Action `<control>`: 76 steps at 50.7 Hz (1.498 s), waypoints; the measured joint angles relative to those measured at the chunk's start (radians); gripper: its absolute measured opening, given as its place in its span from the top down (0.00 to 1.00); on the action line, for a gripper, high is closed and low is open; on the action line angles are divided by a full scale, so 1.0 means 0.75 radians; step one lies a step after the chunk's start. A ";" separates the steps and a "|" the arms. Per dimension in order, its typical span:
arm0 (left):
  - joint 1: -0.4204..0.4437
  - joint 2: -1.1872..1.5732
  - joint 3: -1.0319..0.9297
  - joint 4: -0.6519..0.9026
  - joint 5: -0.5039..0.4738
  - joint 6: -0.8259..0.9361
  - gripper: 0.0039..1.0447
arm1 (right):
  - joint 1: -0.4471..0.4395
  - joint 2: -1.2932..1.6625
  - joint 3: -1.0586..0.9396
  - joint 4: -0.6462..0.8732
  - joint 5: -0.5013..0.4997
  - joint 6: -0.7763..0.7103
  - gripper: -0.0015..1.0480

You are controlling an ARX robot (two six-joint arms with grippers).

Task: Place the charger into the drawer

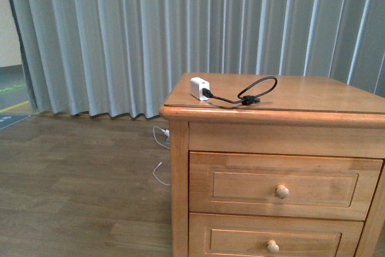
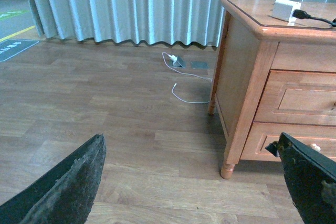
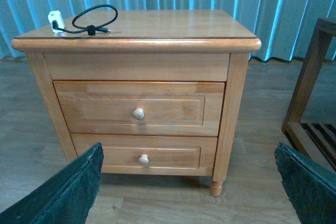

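Observation:
The charger (image 1: 199, 88), a small white cube with a looped black cable (image 1: 257, 90), lies on top of the honey-brown cabinet (image 1: 313, 97) near its left front corner. It also shows in the left wrist view (image 2: 286, 10) and the right wrist view (image 3: 55, 20). The drawer (image 1: 280, 185) is the upper one, shut, with a round pale knob (image 3: 138, 113). My left gripper (image 2: 194, 182) is open over the floor, left of the cabinet. My right gripper (image 3: 189, 182) is open and empty, in front of the cabinet, low. Neither gripper shows in the front view.
A lower drawer (image 3: 143, 156) is shut below the upper one. A thin white cord (image 2: 185, 85) lies on the wooden floor by a floor socket (image 2: 178, 62). Grey curtains (image 1: 180, 28) hang behind. A dark wooden frame (image 3: 310, 93) stands right of the cabinet.

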 joint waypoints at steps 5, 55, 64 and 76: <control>0.000 0.000 0.000 0.000 0.000 0.000 0.05 | 0.000 0.000 0.000 0.000 0.000 0.000 0.08; 0.000 0.000 0.000 0.000 0.000 0.000 0.05 | 0.000 0.000 0.000 0.000 0.000 0.000 0.08; 0.000 0.000 0.000 0.000 0.000 0.000 0.05 | 0.000 0.000 0.000 0.000 0.000 0.000 0.08; 0.000 0.000 0.000 0.000 0.000 0.000 0.05 | 0.000 0.000 0.000 0.000 0.000 0.000 0.08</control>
